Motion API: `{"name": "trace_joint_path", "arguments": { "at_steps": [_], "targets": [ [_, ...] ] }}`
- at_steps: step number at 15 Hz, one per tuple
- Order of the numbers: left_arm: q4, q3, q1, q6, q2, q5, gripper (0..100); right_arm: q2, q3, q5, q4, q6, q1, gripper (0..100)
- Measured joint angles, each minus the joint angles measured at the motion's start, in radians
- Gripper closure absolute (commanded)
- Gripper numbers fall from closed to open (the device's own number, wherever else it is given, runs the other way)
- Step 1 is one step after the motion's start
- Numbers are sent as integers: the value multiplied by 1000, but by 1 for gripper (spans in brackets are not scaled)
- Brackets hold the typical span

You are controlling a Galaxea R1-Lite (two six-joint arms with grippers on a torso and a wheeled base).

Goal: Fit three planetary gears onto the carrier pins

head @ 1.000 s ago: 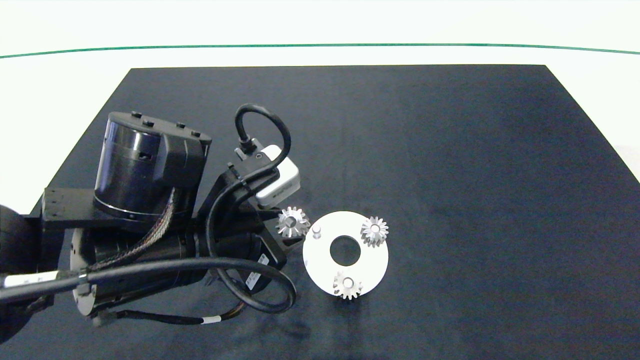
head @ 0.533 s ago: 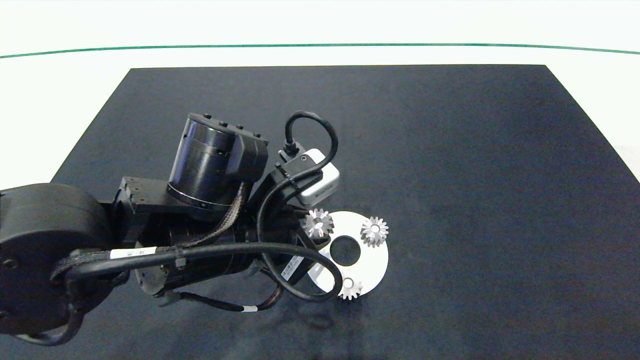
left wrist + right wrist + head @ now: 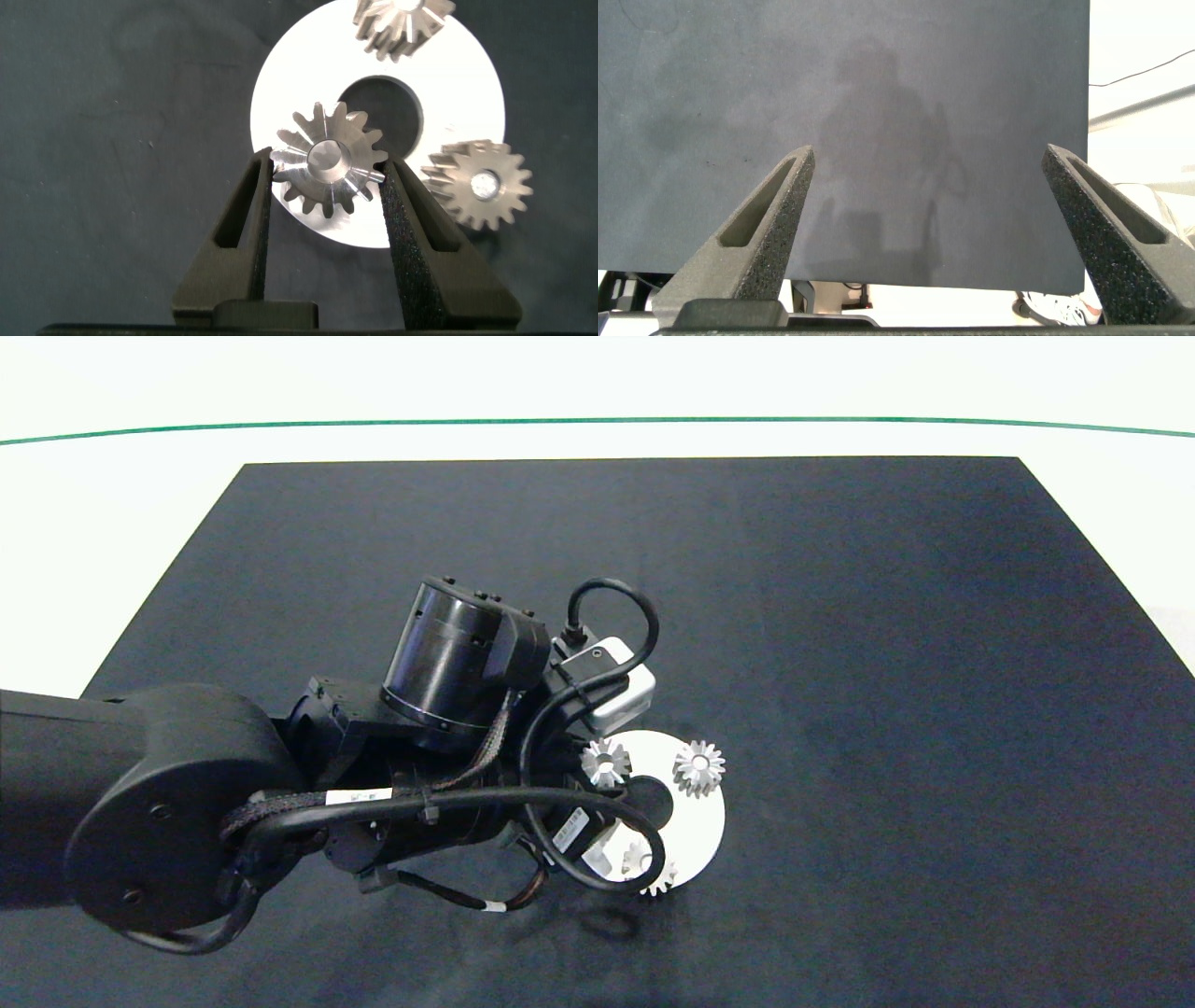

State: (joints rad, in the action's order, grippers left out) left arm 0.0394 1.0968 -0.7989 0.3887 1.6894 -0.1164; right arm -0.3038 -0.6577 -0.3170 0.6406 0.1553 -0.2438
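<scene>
Our left gripper (image 3: 325,177) clamps the third small silvery spur gear (image 3: 327,171) above the flat white carrier disc (image 3: 472,89); if the bore misses the hidden pin beneath, it could jam tilted.

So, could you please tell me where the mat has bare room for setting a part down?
The black mat is bare right of the white disc and along its far edge. It is crowded around the disc: two planetary gears sit on it, and the left pincer holds the third gear over it. The right pincer is open over bare mat.
</scene>
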Motion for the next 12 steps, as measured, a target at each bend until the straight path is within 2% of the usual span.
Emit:
{"name": "trace_joint_path", "arguments": {
  "at_steps": [3, 12],
  "targets": [
    [0, 7, 14, 18, 4, 0, 99, 1, 0, 0, 2, 0, 1, 0],
    [1, 6, 31, 29, 6, 1, 99, 2, 0, 0, 1, 0, -6, 0]
  ]
}}
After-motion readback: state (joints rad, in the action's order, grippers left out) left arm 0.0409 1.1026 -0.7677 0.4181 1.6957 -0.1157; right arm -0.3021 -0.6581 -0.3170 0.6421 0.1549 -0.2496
